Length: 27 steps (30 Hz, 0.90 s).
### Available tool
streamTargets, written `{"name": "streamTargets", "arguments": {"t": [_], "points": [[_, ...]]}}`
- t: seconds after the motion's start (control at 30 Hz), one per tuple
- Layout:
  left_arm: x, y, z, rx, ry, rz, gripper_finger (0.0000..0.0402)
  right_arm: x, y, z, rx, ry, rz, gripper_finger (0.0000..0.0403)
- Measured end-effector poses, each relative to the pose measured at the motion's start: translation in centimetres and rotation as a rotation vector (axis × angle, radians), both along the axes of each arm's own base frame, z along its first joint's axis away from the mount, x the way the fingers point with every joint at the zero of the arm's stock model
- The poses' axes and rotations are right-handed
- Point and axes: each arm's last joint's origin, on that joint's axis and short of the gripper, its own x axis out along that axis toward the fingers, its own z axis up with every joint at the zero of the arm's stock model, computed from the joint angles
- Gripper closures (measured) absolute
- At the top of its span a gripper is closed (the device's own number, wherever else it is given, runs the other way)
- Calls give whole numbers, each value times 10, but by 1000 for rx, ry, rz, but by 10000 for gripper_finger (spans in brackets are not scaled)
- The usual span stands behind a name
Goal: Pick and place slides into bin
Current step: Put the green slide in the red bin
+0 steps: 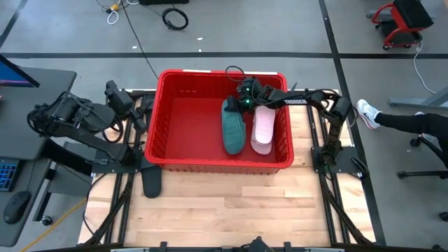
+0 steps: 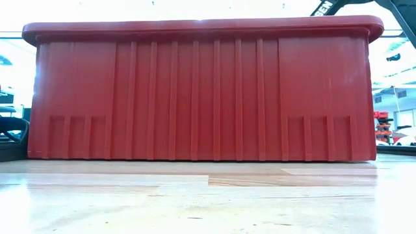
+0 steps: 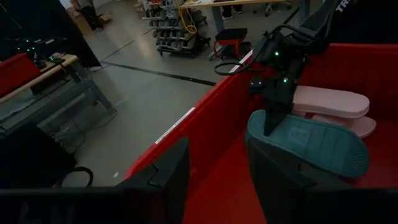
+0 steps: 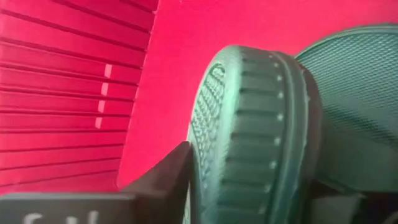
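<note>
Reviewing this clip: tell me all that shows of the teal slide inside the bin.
The teal slide looks like matte foam, with a ribbed edge and a textured sole. It lies lengthwise inside the red bin, sole side showing, beside the pale pink slide. The right hand is at its far end, a finger on either side of the sole edge; whether it grips is unclear.

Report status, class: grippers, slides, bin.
Right gripper inside bin, jaws around teal slide. Pink slide beside it. Left gripper open outside bin. Black slide on table.
</note>
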Motion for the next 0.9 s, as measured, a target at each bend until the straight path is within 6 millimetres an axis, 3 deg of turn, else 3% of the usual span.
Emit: {"name": "streamTargets", "arguments": {"t": [0.2,0.5,0.9], "points": [[2,-1,0,-1,2,4,237,-5,1,15,-93,6,4,189],[4,-1,-1,0,8,4,237,-23,6,39,-222,118,-43,129],[6,-2,-2,0,11,5,237,-40,19,81,-368,117,-68,128]]}}
